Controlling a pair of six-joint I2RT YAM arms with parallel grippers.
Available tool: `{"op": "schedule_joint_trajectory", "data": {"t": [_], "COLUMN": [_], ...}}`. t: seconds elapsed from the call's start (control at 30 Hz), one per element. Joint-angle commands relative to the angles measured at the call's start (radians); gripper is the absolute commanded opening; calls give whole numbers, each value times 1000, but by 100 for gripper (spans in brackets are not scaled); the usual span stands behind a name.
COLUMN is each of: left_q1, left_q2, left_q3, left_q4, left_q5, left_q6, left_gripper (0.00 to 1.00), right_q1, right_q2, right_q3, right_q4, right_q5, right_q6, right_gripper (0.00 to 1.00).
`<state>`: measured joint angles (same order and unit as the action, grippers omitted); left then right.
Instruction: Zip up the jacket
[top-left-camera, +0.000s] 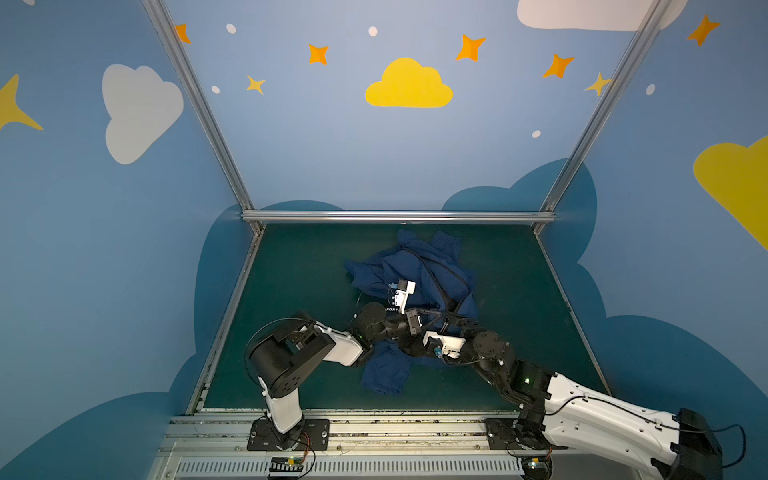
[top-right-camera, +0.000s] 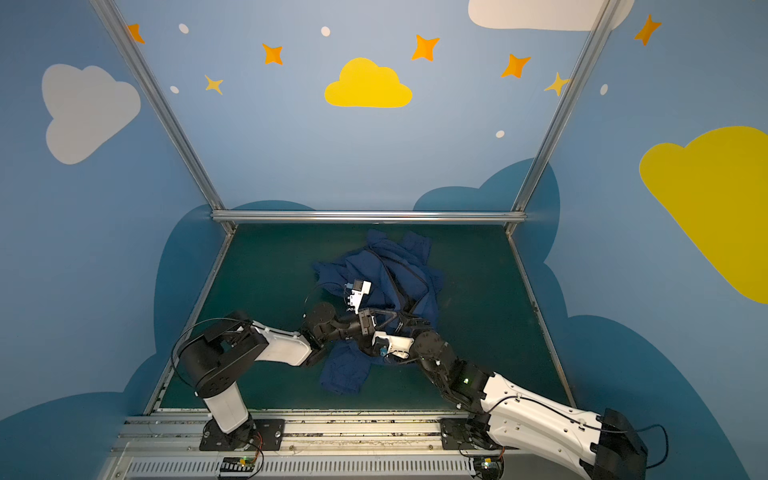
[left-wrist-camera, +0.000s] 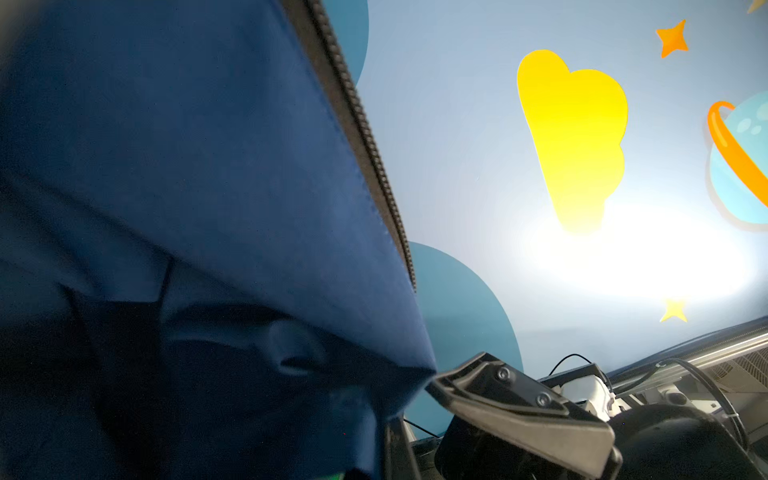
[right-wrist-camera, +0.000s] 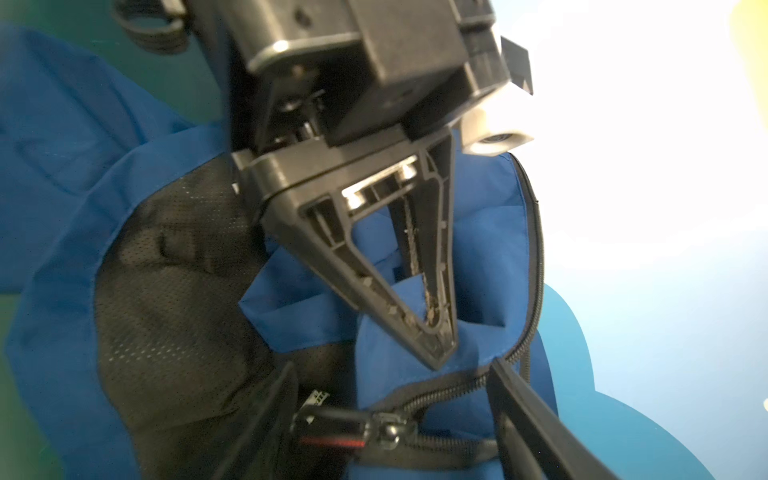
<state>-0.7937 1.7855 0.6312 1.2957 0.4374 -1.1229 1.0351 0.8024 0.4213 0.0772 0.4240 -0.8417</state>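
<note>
The navy jacket (top-left-camera: 419, 266) (top-right-camera: 374, 266) lies crumpled on the middle of the green mat, with its black mesh lining (right-wrist-camera: 174, 282) showing. My left gripper (top-left-camera: 434, 319) (top-right-camera: 388, 318) (right-wrist-camera: 436, 345) is shut, pinching a fold of blue cloth beside the zipper teeth (left-wrist-camera: 361, 133). In the left wrist view the jacket (left-wrist-camera: 187, 166) covers my left gripper (left-wrist-camera: 386, 449). My right gripper (top-left-camera: 453, 323) (top-right-camera: 409, 322) (right-wrist-camera: 395, 424) meets it from the right and stands open. The zipper's slider and black pull tab (right-wrist-camera: 332, 430) lie between its two fingers, untouched.
A green mat (top-left-camera: 291, 291) covers the table. Aluminium rails (top-left-camera: 399, 216) and blue painted walls close in the back and both sides. A metal track (top-left-camera: 374, 428) carrying both arm bases runs along the front. One sleeve (top-left-camera: 384, 374) trails toward the front edge.
</note>
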Motion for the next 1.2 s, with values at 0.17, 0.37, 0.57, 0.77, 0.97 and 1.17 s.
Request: {"op": "schedule_joint_trajectory", "data": {"t": [0.17,0.37,0.57,0.77,0.97,1.17], "left_q1": [73,129,177,214,256,264], "left_q2": [-61,-101,-149,-216,-270,-294], "left_q3": [-1,-19,-49,-121,-176,-191], "left_q4": [-3,-43,-49,-62,-82,-99], "left_q5": [30,57,84,88,104,103], "left_q6": [18,33,32,37,39,49], "left_gripper": [3,3,3,3,3,3], "right_q1": [16,20,22,26,60,8], "right_q2": [11,210,298,325,386,636], "right_q3": [240,472,491,506,593,1063], "right_q4": [-285,-329,-282,-276,-241,-348], "right_q5": [-172,-248,-255,-235,-224,-318], "right_q6": [231,301,276,259,310,570], "right_gripper": [73,73,73,73,73,83]}}
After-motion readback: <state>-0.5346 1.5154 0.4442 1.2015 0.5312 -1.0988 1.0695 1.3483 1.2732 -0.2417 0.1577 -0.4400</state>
